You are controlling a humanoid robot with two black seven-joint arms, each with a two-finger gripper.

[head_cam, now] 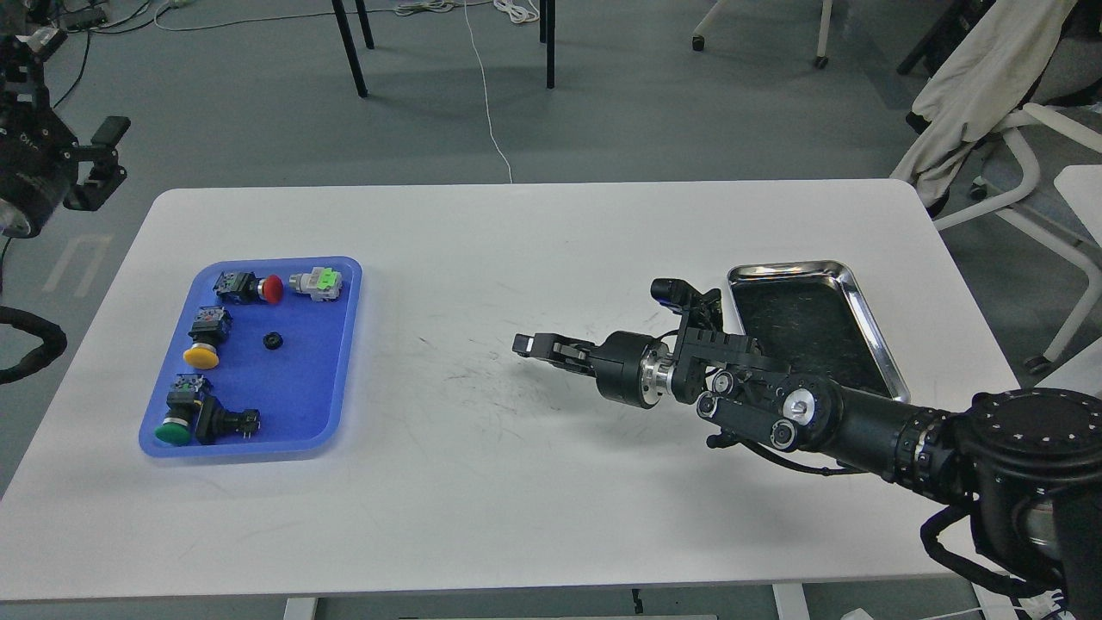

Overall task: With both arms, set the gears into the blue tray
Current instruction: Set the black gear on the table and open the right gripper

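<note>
The blue tray (336,379) lies on the left part of the white table. One small black gear (273,341) rests near its middle, among several push-button switches with coloured caps. My right arm reaches in from the lower right. Its gripper (525,345) hangs low over the table's centre, pointing left, well apart from the tray. Its dark fingers look close together, and I cannot make out anything between them. My left gripper (102,159) is raised off the table's far left corner, with its fingers apart and nothing in them.
A shiny steel tray (792,269) with black lining sits at the right, just behind my right forearm. Scuff marks cover the table's middle. Chairs and cables stand on the floor beyond the table.
</note>
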